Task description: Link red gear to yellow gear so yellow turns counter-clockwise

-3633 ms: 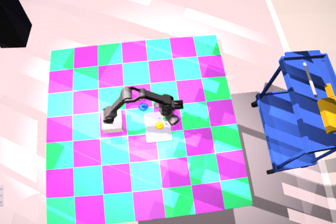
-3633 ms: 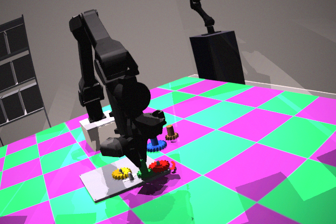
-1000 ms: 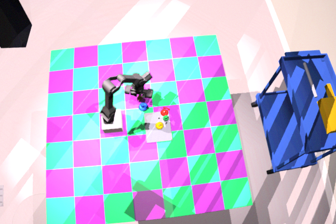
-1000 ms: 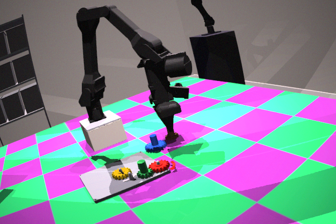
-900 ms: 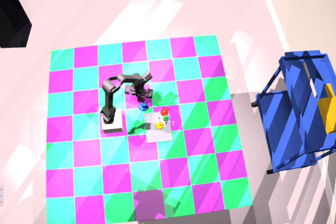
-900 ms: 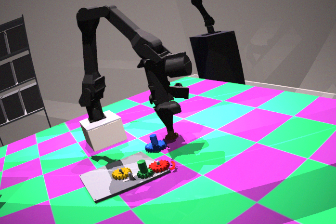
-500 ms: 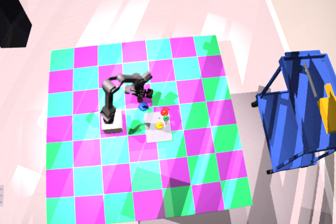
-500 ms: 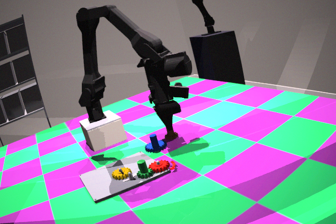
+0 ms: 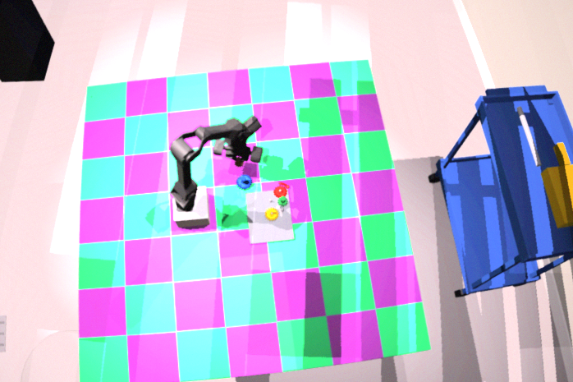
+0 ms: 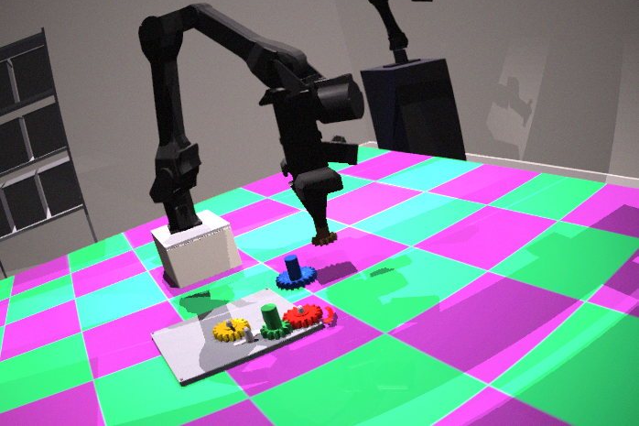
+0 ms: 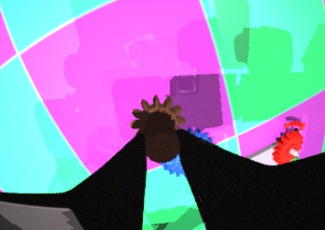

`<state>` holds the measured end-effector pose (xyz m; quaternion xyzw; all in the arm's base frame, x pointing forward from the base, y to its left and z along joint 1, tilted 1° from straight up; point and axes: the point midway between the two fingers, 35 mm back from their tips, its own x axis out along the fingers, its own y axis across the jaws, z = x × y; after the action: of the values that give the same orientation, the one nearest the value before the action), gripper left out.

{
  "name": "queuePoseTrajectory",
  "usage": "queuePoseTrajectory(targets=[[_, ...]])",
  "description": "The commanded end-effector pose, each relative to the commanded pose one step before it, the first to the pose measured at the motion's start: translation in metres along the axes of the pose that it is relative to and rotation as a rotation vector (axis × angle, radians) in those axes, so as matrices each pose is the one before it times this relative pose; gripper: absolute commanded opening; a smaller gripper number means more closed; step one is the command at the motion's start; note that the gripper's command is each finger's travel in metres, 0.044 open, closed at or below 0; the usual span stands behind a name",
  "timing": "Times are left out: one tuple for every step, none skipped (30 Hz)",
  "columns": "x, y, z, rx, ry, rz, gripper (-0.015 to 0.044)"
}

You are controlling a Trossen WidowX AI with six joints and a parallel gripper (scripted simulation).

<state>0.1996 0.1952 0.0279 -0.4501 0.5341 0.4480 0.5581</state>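
My gripper (image 10: 322, 229) (image 11: 161, 137) is shut on the brown gear's handle. The brown gear (image 9: 238, 163) (image 10: 324, 240) (image 11: 158, 113) hangs above the table, beyond the blue gear. The blue gear (image 9: 244, 181) (image 10: 296, 278) (image 11: 174, 166) stands on the table, handle up, beside the grey board (image 9: 263, 234) (image 10: 180, 362). On the board are the red gear (image 9: 280, 193) (image 10: 304, 315) (image 11: 285, 150), the green gear (image 9: 282, 201) (image 10: 270, 316) close beside it, and the yellow gear (image 9: 269, 214) (image 10: 231, 331). An empty peg (image 10: 248, 334) shows between green and yellow.
The white base block (image 9: 190, 215) (image 10: 200, 256) of the arm stands left of the board. The red arrow (image 10: 330, 315) (image 11: 295, 124) lies beside the red gear. A blue cart (image 9: 490, 210) stands off the mat at the right.
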Motion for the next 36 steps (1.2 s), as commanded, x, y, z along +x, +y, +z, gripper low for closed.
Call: queuePoseTrajectory(targets=[[-0.01326,-0.00196,0.00149,-0.0030,-0.00233,-0.00561,0.0000],[-0.00280,-0.00017,0.00019,0.0001,-0.00021,0.00002,0.0000],[-0.00281,-0.00016,0.00017,0.0001,-0.00021,0.00002,0.0000],[-0.00282,-0.00014,0.00014,0.0001,-0.00020,0.00002,0.0000],[-0.00283,-0.00012,0.00011,0.0001,-0.00020,0.00002,0.0000],[-0.00284,-0.00010,0.00009,0.0001,-0.00020,0.00002,0.0000],[-0.00285,-0.00008,0.00006,0.0001,-0.00020,0.00002,0.0000],[-0.00286,-0.00006,0.00003,0.0001,-0.00019,0.00003,0.0000],[-0.00287,-0.00004,0.00001,0.0001,-0.00019,0.00003,0.0000],[-0.00287,-0.00002,-0.00002,0.0001,-0.00019,0.00003,0.0000],[-0.00288,-0.00001,-0.00005,0.0001,-0.00019,0.00003,0.0000],[-0.00289,0.00001,-0.00008,0.0001,-0.00019,0.00003,0.0000],[-0.00289,0.00003,-0.00010,0.0001,-0.00018,0.00003,0.0000],[-0.00290,0.00005,-0.00013,0.0001,-0.00018,0.00004,0.0000],[-0.00290,0.00007,-0.00016,0.0001,-0.00018,0.00004,0.0000],[-0.00291,0.00009,-0.00019,0.0001,-0.00018,0.00004,0.0000],[-0.00291,0.00011,-0.00021,0.0001,-0.00017,0.00004,0.0000],[-0.00292,0.00013,-0.00024,0.0001,-0.00017,0.00004,0.0000],[-0.00292,0.00015,-0.00027,0.0001,-0.00017,0.00004,0.0000],[-0.00293,0.00017,-0.00030,0.0001,-0.00017,0.00005,0.0000],[-0.00293,0.00019,-0.00032,0.0001,-0.00016,0.00005,0.0000],[-0.00293,0.00021,-0.00035,0.0001,-0.00016,0.00005,0.0000],[-0.00294,0.00023,-0.00038,0.0001,-0.00016,0.00005,0.0000],[-0.00294,0.00025,-0.00041,0.0001,-0.00016,0.00005,0.0000],[-0.00294,0.00027,-0.00044,0.0001,-0.00015,0.00005,0.0000],[-0.00294,0.00029,-0.00046,0.0001,-0.00015,0.00006,0.0000],[-0.00294,0.00031,-0.00049,0.0001,-0.00015,0.00006,0.0000],[-0.00294,0.00033,-0.00052,0.0001,-0.00015,0.00006,0.0000],[-0.00294,0.00035,-0.00055,0.0001,-0.00014,0.00006,0.0000],[-0.00294,0.00037,-0.00058,0.0001,-0.00014,0.00006,0.0000],[-0.00294,0.00039,-0.00060,0.0001,-0.00014,0.00006,0.0000],[-0.00294,0.00041,-0.00063,0.0001,-0.00013,0.00007,0.0000],[-0.00243,0.00035,-0.00054,0.0001,-0.00011,0.00006,0.0000],[-0.00146,0.00022,-0.00034,0.0000,-0.00006,0.00003,0.0000],[-0.00049,0.00007,-0.00011,0.0000,-0.00002,0.00001,0.0000],[0.00005,-0.00018,-0.00003,0.0004,-0.00003,-0.00005,0.0000]])
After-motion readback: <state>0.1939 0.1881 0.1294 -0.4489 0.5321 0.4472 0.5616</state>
